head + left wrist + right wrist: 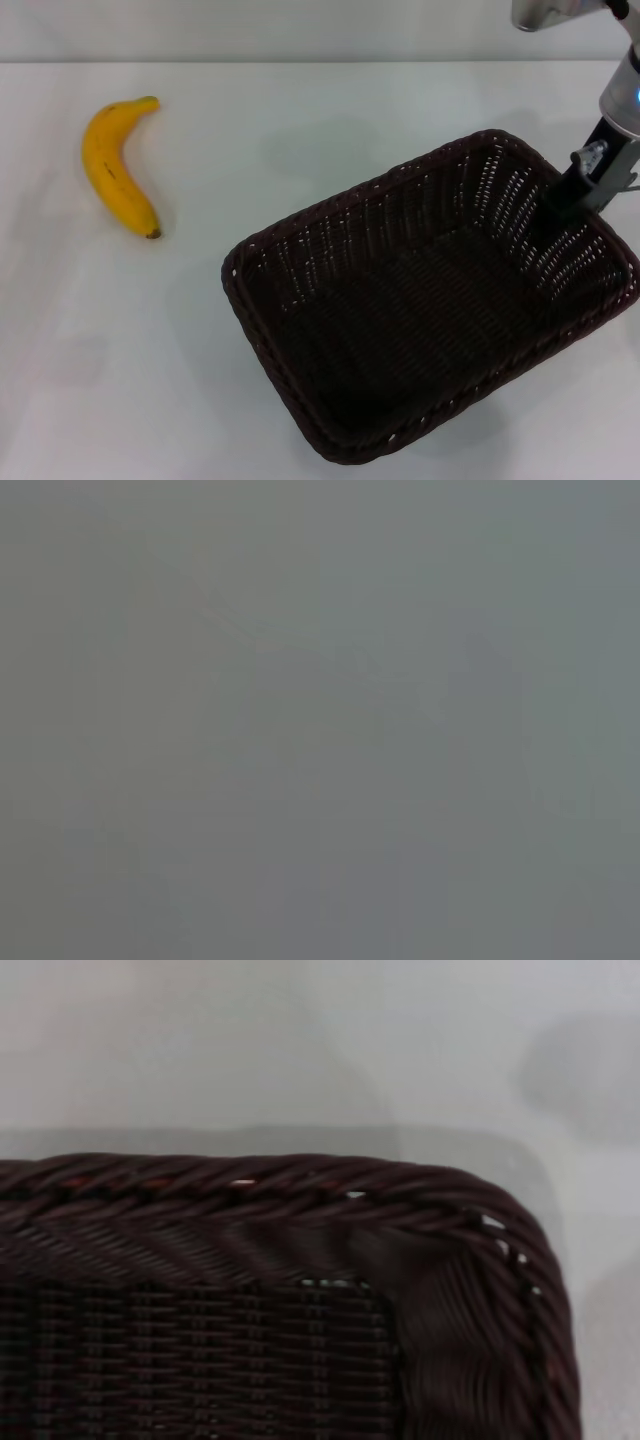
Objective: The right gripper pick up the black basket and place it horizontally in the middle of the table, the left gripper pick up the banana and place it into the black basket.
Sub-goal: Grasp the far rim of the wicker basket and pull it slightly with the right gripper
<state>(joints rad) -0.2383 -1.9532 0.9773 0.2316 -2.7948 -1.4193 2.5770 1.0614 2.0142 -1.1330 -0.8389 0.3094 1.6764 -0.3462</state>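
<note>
One right pincer (572, 195) meets black basket (420, 310) rim.

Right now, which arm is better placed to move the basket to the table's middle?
Right. The right gripper is at the black basket's right wall, one finger reaching inside over the rim. The basket lies skewed on the table. The left gripper is not in view; the banana lies far left.
</note>
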